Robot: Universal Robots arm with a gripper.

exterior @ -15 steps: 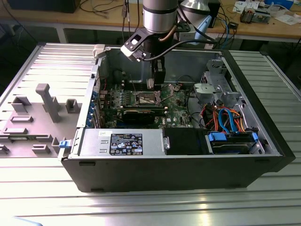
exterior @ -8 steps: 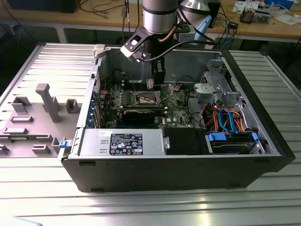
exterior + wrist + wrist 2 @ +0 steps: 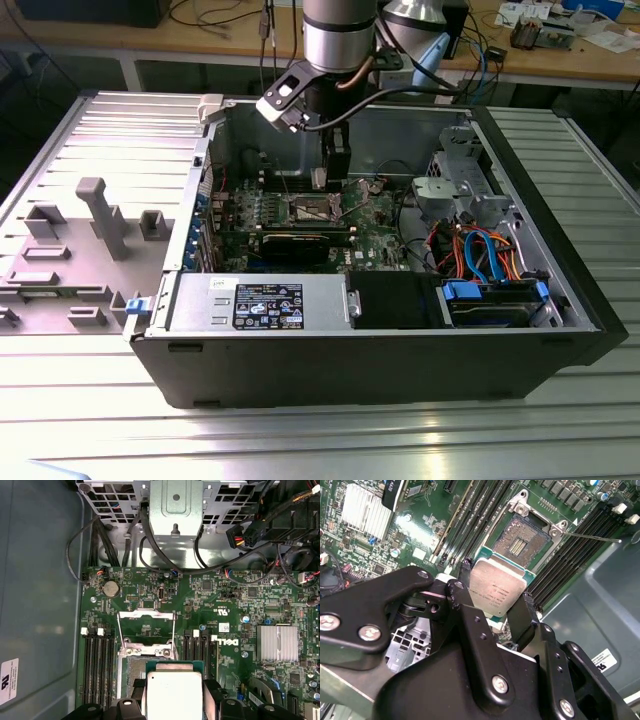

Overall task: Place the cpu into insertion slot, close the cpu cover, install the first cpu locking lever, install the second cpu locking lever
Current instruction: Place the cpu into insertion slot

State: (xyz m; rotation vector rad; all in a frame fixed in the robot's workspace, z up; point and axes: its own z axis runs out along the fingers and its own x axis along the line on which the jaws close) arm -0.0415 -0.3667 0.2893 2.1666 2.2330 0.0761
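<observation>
The gripper [image 3: 496, 599] is clamping the cpu [image 3: 498, 586] by two opposite edges and is holding it just short of the open insertion slot [image 3: 312, 209], which in the exterior view is lying at roughly six o'clock from the chip, near yet apart.

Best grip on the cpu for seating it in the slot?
Pinch two opposite thin edges, coming from above the metal face, as the claw does now. The cpu is a flat square; edge grip probably keeps its underside free for the insertion slot.
</observation>
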